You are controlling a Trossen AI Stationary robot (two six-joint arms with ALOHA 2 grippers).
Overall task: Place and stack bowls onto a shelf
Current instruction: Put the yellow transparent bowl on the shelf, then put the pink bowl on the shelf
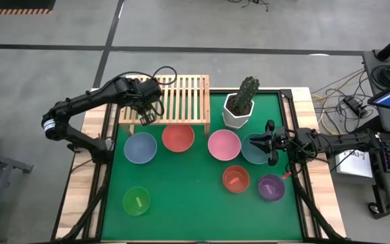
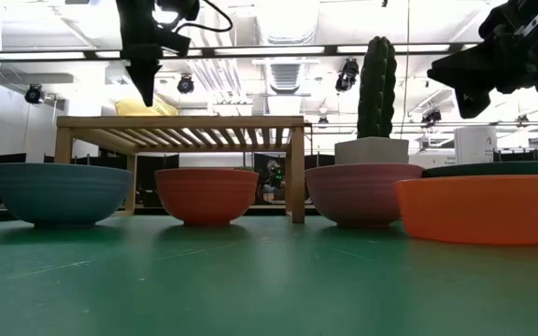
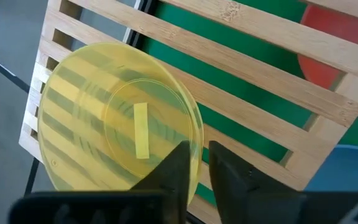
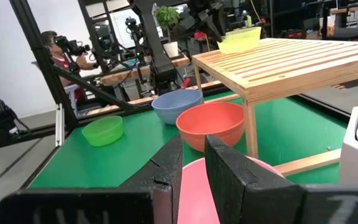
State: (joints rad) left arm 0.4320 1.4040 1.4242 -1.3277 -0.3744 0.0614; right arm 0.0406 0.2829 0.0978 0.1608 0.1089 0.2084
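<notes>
trouble looks most likely at the far left corner of the low light-wood slatted shelf (image 1: 175,100), where the small translucent yellow plastic bowl (image 3: 114,134) sits on the bars close to the corner and end edge. the left gripper (image 1: 145,116) hangs just over the bowl's near side, fingers almost closed with only a narrow gap, and they have the bowl's rim between them. if that arm drags sideways as it pulls away, it could nudge the light bowl off the end of the rack or tip it between slats. the right gripper (image 1: 271,143) hovers over the teal plastic bowl (image 1: 254,149) by the white faceted cactus pot (image 1: 235,115), fingers nearly together and empty; a descent like that would knock the rim rather than straddle it, and a wide swing risks clipping the pot. the blue-grey bowl (image 1: 140,147), coral-red bowl (image 1: 178,137) and pink bowl (image 1: 223,144) sit in a row on the green mat (image 1: 188,196) before the shelf, with lime green bowl (image 1: 137,200), red-orange bowl (image 1: 235,179) and purple bowl (image 1: 271,187) nearer the front, all yet to be shelved.
</notes>
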